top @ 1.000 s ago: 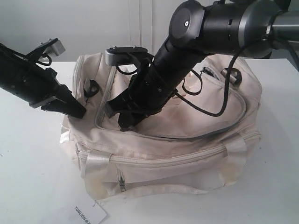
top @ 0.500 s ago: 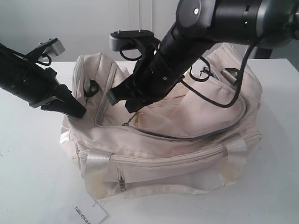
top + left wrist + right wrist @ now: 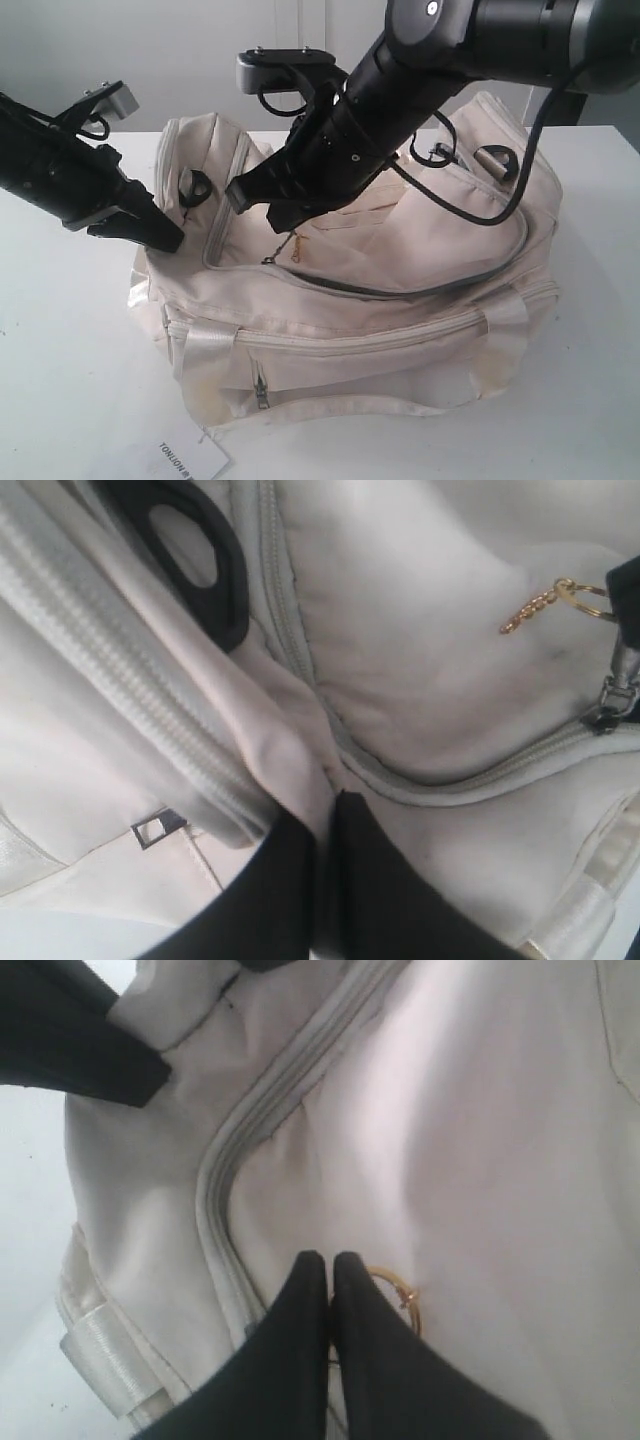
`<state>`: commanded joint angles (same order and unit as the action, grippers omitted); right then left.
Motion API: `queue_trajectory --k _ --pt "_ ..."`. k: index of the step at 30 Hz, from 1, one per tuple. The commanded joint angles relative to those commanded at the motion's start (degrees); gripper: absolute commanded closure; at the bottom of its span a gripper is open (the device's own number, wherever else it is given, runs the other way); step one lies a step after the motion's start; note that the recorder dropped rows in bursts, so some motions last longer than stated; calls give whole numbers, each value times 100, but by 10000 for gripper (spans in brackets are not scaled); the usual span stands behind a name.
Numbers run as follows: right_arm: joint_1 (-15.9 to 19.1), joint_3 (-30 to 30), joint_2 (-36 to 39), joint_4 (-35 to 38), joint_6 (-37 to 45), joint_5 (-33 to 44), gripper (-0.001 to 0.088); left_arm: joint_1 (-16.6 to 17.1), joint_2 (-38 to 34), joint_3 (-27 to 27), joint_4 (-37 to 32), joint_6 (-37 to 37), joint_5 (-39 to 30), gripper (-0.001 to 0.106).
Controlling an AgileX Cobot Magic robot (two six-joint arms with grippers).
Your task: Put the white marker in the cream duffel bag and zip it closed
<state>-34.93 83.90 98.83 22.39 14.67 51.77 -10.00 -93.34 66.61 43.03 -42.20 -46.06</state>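
Right hand raised, paper tag reads TONLION

A white surface is carrying everything here, showing on both sides of the load and in front of it. The cream duffel bag is lying directly on it, taking up the middle. The bag is sagging softly, its long front side with the zip pocket is facing the exterior camera, and its base is spreading flat on the top. Just beside the bag's near left corner, a white paper tag with dark print is lying flat, running out of view at the lower edge.
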Motion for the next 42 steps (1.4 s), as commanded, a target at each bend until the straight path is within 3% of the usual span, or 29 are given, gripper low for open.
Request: queue_trajectory --k 7,15,18,22,24,27,30,38,42 --pt "0 -54 -218 0 0 691 868 0 0 0 -22 0 186 1053" --pt "0 -694 -664 -492 -89 811 868 0 0 0 -204 0 264 1053" --pt "0 -758 -824 -518 -209 461 868 0 0 0 -206 0 276 1053" --pt "0 -758 -698 27 -741 -759 864 0 0 0 -152 13 170 1053" --pt "0 -703 -491 481 -718 -928 777 0 0 0 -136 13 52 1053" --pt "0 -687 -134 509 -736 -790 580 0 0 0 -17 -1 -43 1053" --pt "0 -687 99 717 -736 -708 498 0 0 0 93 1 -58 1053" --pt "0 -687 341 892 -852 -704 497 0 0 0 136 -9 -58 1053" --pt "0 -687 416 841 -889 -652 581 0 0 0 136 -9 -58 1053"
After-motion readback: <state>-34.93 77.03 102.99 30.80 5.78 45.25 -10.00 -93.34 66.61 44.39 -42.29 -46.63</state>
